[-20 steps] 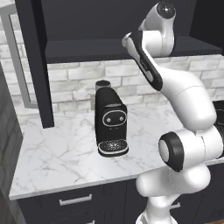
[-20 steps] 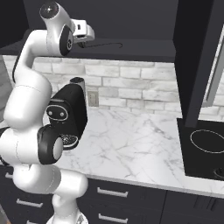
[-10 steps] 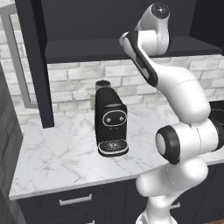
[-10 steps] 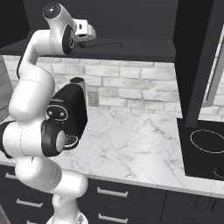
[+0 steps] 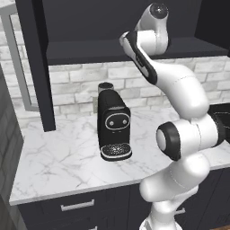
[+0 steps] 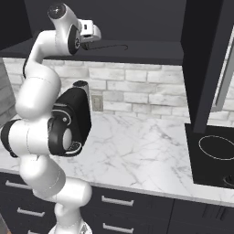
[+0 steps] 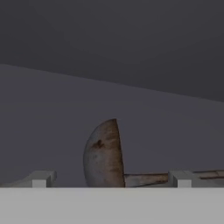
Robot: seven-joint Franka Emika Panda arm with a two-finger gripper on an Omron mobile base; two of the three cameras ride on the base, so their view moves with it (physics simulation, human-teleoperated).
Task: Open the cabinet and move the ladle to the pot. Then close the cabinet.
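Cabinet (image 6: 201,59) open, door edges cut off at the upper left of the left base view and the upper right of the right base view. Pot not made out; only part of the black cooktop (image 6: 215,155) at the right edge of the right base view. Arm stretched high, wrist folded over onto the dim shelf at upper centre. Gripper (image 7: 111,178) spread wide, gripping nothing, fingertips (image 7: 41,179) low in the hand view. Ladle (image 7: 105,153) lying on the shelf just ahead, rusty bowl between the tips, handle running toward lower right behind one tip; contact hard to judge. Coffee machine (image 5: 113,123) on the marble counter (image 5: 58,161) below.
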